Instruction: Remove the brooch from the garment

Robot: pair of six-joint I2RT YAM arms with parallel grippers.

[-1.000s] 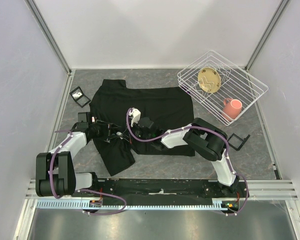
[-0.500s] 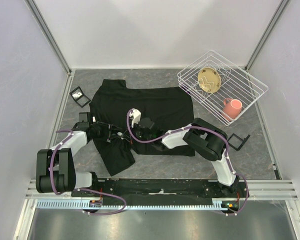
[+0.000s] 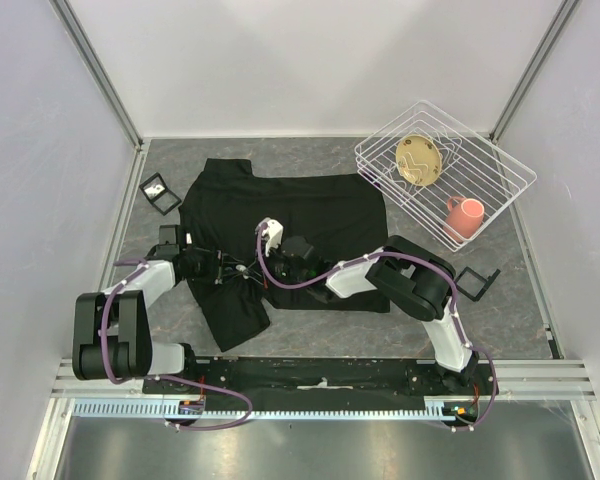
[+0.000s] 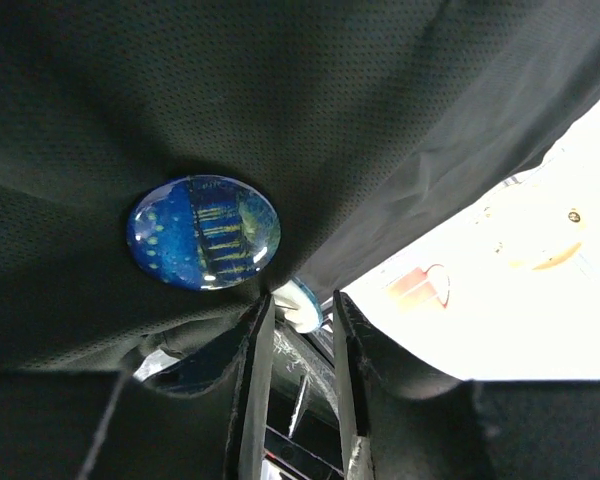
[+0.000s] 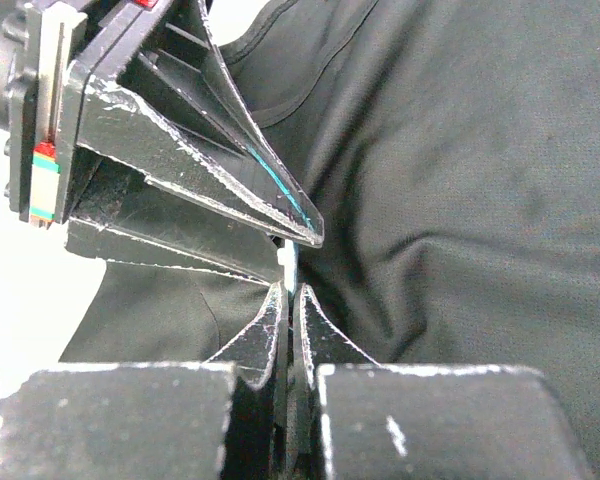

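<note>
- Top view: a grey, stone-patterned table (image 3: 310,160) is closed in by plain white walls (image 3: 310,70), with metal posts (image 3: 100,75) at the far corners. A white wire basket (image 3: 520,178) sits at the far right, holding a tan plate (image 3: 418,160) and a pink mug (image 3: 465,216). Two small black squares lie flat, one near the left wall (image 3: 160,192) and one beside the right arm (image 3: 477,282).
- Same view: the garment (image 3: 310,205), a black short-sleeved T-shirt, is spread over the left-centre of the table. Its near left part is bunched where the left gripper (image 3: 230,270) and right gripper (image 3: 260,272) meet tip to tip. The brooch cannot be made out here.
- Left wrist view: black, finely dotted fabric fills most of the frame. The brooch (image 4: 203,232), a glossy oval dome in deep blue with yellow streaks, sits on it left of centre, just above the left fingers (image 4: 252,390). Those fingers stand apart, with a small pale disc (image 4: 302,306) at the gap by their tips.
- Right wrist view: smooth black fabric fills the right side. The right fingers (image 5: 265,335) are pressed together, pinching the pale disc, seen edge-on.
</note>
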